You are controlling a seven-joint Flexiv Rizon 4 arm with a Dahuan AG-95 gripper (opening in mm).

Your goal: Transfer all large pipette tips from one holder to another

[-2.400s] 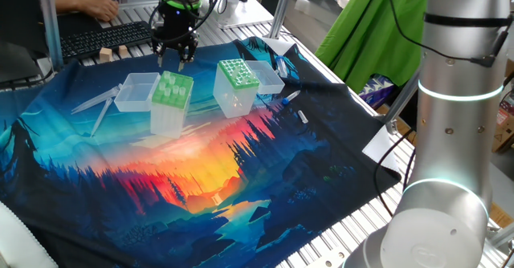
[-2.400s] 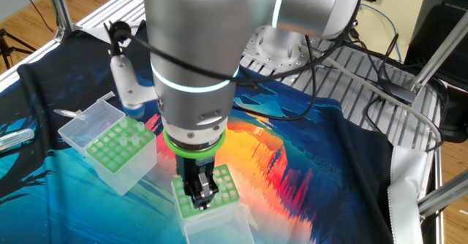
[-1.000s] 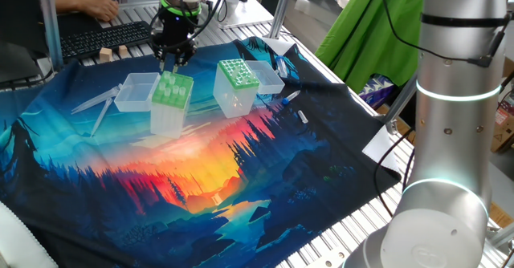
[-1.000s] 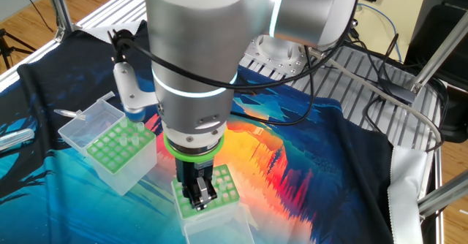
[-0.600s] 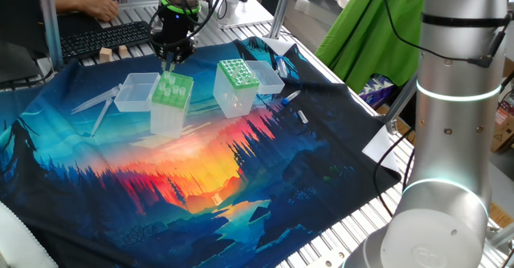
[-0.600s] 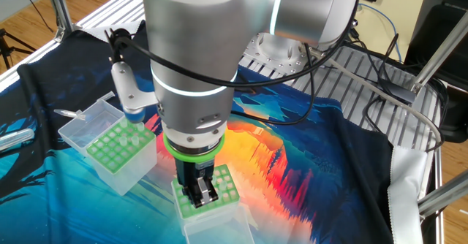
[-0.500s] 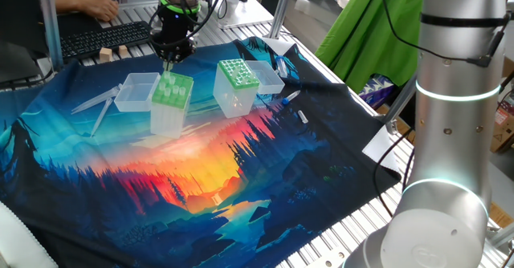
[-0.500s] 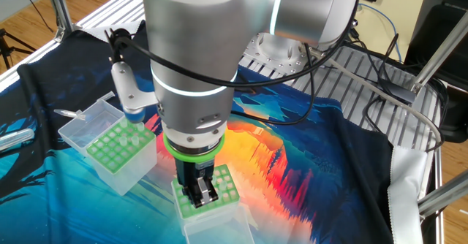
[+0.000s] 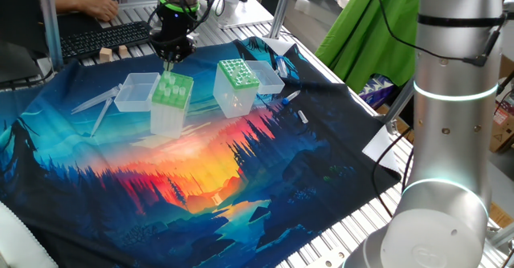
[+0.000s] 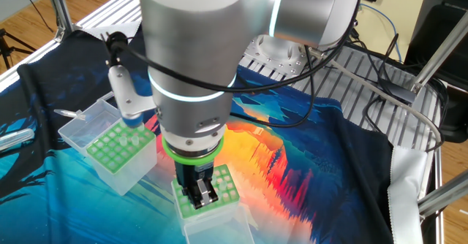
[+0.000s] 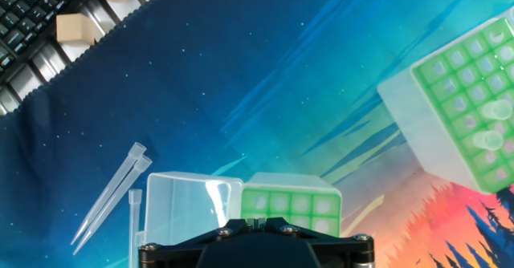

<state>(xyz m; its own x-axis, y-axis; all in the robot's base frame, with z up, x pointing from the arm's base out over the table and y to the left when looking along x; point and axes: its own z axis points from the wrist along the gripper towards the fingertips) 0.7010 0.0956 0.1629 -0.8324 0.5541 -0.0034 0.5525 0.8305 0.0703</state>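
Observation:
My gripper [image 9: 171,59] hangs straight down over the plain light-green holder [image 9: 170,99] at the back left of the cloth. Its jaws are shut on a thin clear large pipette tip [image 11: 254,221] that stands in that holder [image 11: 309,200]. The other fixed view shows my gripper [image 10: 199,194] low over the same holder [image 10: 228,185]. To the right stands the darker dotted-top holder [image 9: 237,74], with a few clear tips [image 10: 137,129] upright in its top [image 11: 450,83]. In the hand view my gripper [image 11: 255,220] sits at the bottom edge.
A clear lid box [image 9: 136,91] lies left of the light-green holder, with loose tips [image 9: 96,101] beside it. Another clear box [image 9: 267,75] sits right of the dotted holder. A keyboard [image 9: 104,37], wooden blocks [image 9: 112,53] and a person's hand [image 9: 96,7] are behind the cloth.
The jaws stood apart over the light-green holder a second ago and have since closed. The arm has hardly moved.

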